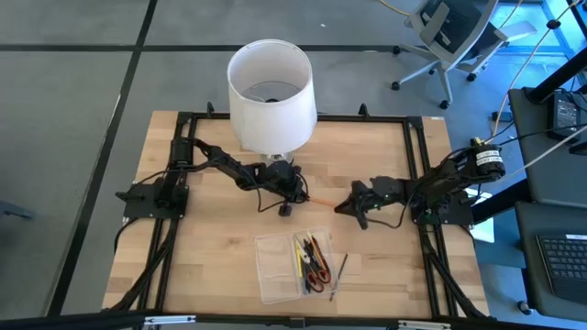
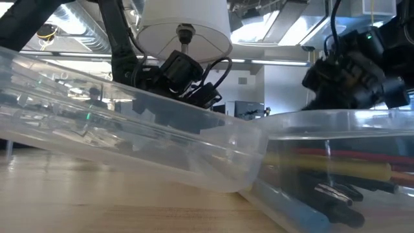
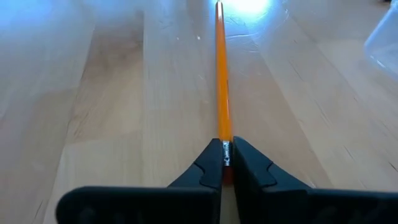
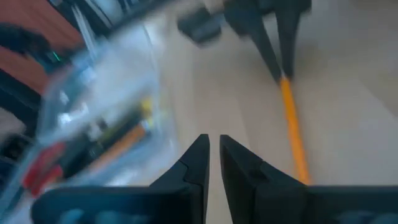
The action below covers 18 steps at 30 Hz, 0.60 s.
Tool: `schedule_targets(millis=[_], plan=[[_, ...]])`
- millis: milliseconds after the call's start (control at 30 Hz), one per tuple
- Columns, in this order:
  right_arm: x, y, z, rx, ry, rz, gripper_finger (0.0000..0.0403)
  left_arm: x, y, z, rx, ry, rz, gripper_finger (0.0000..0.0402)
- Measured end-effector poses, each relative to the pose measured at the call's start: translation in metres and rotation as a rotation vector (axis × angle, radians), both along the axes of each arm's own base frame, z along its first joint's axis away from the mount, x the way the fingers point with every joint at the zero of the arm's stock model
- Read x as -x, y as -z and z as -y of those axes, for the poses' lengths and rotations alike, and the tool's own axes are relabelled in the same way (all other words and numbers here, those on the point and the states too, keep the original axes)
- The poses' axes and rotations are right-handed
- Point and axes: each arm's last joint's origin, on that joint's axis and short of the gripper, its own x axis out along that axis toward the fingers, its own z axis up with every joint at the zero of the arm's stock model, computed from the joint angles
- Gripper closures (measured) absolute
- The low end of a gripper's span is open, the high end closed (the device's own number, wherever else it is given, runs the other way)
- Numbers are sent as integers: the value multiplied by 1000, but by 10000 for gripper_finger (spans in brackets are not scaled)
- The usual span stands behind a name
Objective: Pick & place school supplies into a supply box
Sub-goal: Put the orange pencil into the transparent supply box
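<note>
Now, orange pencil between left end effector fingers (pinched).

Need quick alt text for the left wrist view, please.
The left gripper is shut on the end of an orange pencil, which stretches straight away along the wooden table. A corner of the clear supply box shows at one edge.

Overhead view faces straight down on whole surface. Low view sits against clear box. Both wrist views, close, share orange pencil.
</note>
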Motion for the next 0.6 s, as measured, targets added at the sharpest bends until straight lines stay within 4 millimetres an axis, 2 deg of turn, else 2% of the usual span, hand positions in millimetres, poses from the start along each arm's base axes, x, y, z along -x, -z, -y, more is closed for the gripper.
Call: schedule_targets(millis=[367, 600], plan=[[-6, -25, 0, -1, 1, 266, 361, -1, -6, 0, 2, -11, 17, 394], [-3, -53, 7, 55, 27, 468, 361, 1, -17, 0, 29, -35, 15, 394]])
